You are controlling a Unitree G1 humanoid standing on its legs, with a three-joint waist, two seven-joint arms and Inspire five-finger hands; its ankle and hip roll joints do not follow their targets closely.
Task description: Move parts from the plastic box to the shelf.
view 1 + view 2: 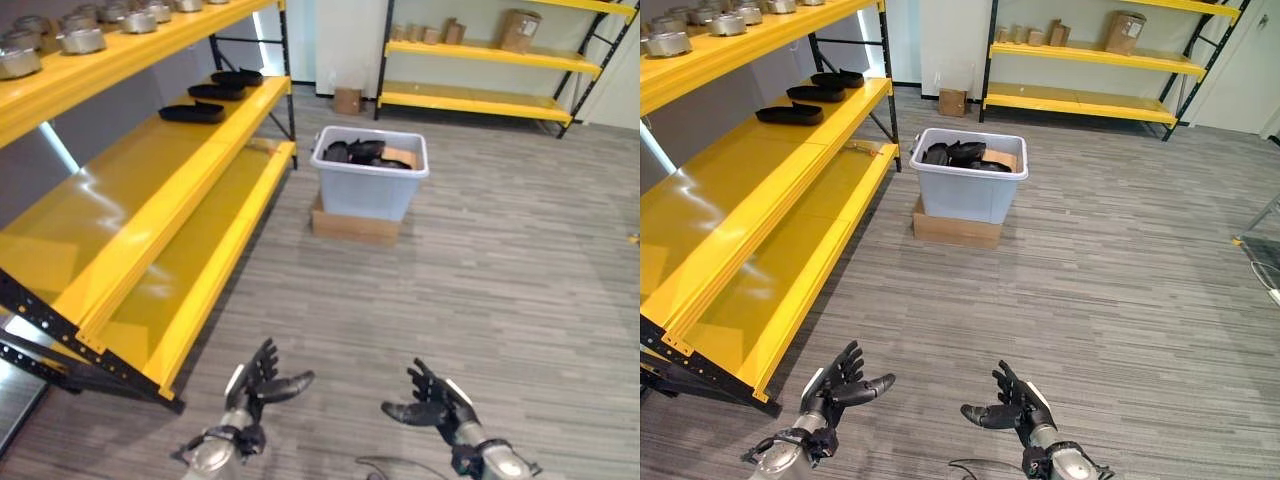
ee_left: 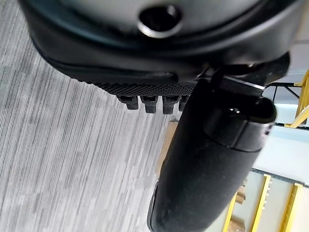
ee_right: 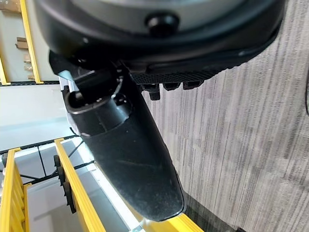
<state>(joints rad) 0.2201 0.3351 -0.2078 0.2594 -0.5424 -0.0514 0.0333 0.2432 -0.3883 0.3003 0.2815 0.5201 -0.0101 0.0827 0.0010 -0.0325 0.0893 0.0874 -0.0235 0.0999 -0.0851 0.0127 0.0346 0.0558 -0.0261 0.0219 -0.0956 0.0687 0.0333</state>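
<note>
Left eye view: pale plastic box (image 1: 369,180) on a flat cardboard carton (image 1: 354,224), out on the grey plank floor (image 1: 500,270) well ahead of both hands. Inside the box, a heap of black parts (image 1: 355,152) beside a brown piece of card (image 1: 398,156). To the left, a yellow shelf (image 1: 150,190) on a black frame, with three black parts (image 1: 213,93) lined up on its middle level and a row of metal tins (image 1: 80,30) on the level above. Low in the foreground, left hand (image 1: 255,383) and right hand (image 1: 436,403) raised side by side over bare floor, palms turned inward, fingers spread and relaxed, holding nothing. At the far wall, a second yellow rack (image 1: 490,60) carrying cardboard boxes (image 1: 520,30), and a small carton (image 1: 348,100) on the floor to the left of it.

Right eye view: same layout, box (image 1: 969,176) centred, still full of dark parts, just beside the end of the shelf (image 1: 750,200). Both hands empty, well apart from each other and from the box.

Left wrist view: thumb (image 2: 207,159) straight, fingertips (image 2: 147,102) extended in a row over floorboards, nothing between them.

Right wrist view: thumb (image 3: 130,154) straight, fingertips (image 3: 171,87) extended over the floor, yellow shelf edge (image 3: 72,193) past the thumb.
</note>
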